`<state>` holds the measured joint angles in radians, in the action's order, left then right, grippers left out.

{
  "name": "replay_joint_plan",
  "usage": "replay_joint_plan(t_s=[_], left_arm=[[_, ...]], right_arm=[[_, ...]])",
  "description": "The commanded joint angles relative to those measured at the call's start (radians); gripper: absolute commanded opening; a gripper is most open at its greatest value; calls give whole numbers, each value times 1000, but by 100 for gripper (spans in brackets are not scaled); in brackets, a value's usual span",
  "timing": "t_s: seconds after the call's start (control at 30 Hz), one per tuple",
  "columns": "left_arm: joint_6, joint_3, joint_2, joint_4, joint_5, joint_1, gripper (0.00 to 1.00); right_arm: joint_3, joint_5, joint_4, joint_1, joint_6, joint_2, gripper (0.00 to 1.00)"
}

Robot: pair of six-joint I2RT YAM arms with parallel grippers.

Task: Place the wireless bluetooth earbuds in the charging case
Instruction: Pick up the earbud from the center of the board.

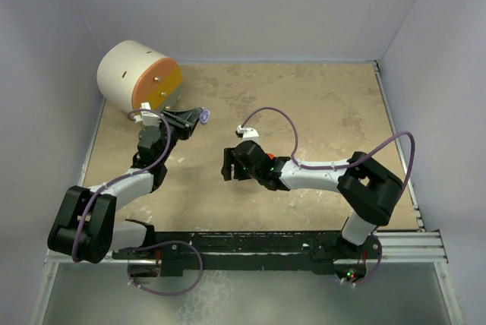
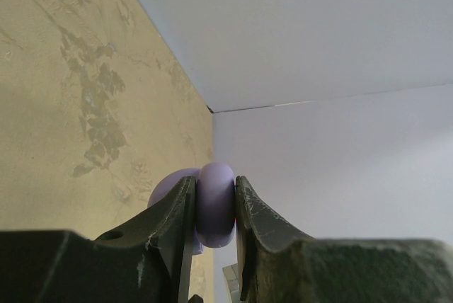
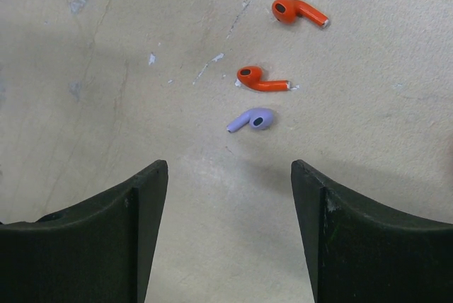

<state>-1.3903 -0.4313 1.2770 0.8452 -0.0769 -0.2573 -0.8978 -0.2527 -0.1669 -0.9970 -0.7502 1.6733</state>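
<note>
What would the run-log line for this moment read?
left gripper: shut on lavender case | right gripper: open, above table | loose on table: two red earbuds, one lavender earbud

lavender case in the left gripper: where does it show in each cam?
Top external: the lavender case sits at the tip of the left gripper, upper left of centre, to the right of the orange-faced cylinder.
Left wrist: bottom centre, pinched between the two fingers.
Right wrist: not in it.
Shared landmark: the tan tabletop, seen in all three views.
</note>
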Motion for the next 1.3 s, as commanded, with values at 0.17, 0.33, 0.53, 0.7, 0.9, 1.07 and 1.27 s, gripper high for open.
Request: replay_joint_plan(t_s=[0.17,0.33,0.53,0.7,0.9,1.07,1.27], left_arm=[[16,17,-1,77,-26,11,0],[17,20,-3,78,-30,16,0],[19,22,3,79,-33,21,0],[13,24,16,96,-37,23,0],[11,30,19,100,-42,31,0],[11,32,22,104,-45,36,0],[10,34,28,112,-49,38,0]], right_arm=[[-50,14,-62,-1,-71,49,72],[-64,52,-86,0,-71,85,72],[-79,65,-95,0,-64,114,72],[-99,66,-97,0,-58,146,71],[-124,34,-56,0,-63,163,71],[-120,14,-33,0,-71,161,72],[-125,-18,-4,12,-65,168,72]])
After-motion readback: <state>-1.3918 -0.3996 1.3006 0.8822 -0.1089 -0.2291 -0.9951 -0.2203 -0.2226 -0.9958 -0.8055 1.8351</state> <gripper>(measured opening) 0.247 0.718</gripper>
